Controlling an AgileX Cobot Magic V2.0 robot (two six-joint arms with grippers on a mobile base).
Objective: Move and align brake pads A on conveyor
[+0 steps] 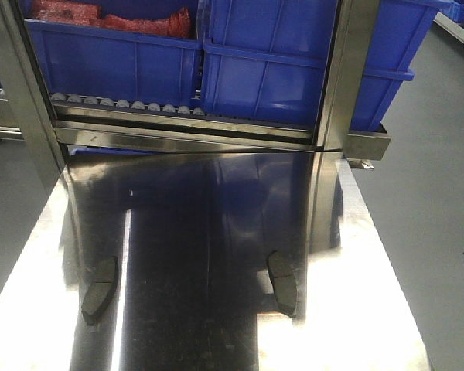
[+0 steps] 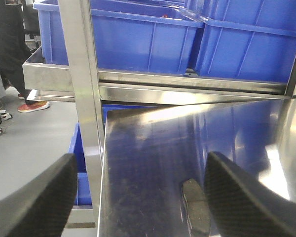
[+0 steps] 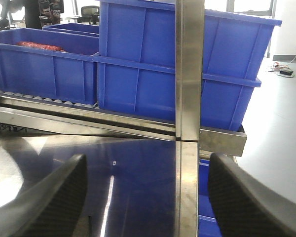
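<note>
Hovering high, away from left brake pad [image 1: 99,290] and right brake pad [image 1: 281,284] on steel desk [image 1: 216,216].
With left fingers [image 2: 39,197] and right fingers [image 3: 49,197] wide open, empty: centre over each pad, straddle its width, close.

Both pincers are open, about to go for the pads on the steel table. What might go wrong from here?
1. The flat dark grey brake pad sits off-centre to the left pincer; closing may shove it across the shiny stainless steel table.
2. An upright steel post stands straight ahead of the right pincer; advancing risks a collision.
</note>
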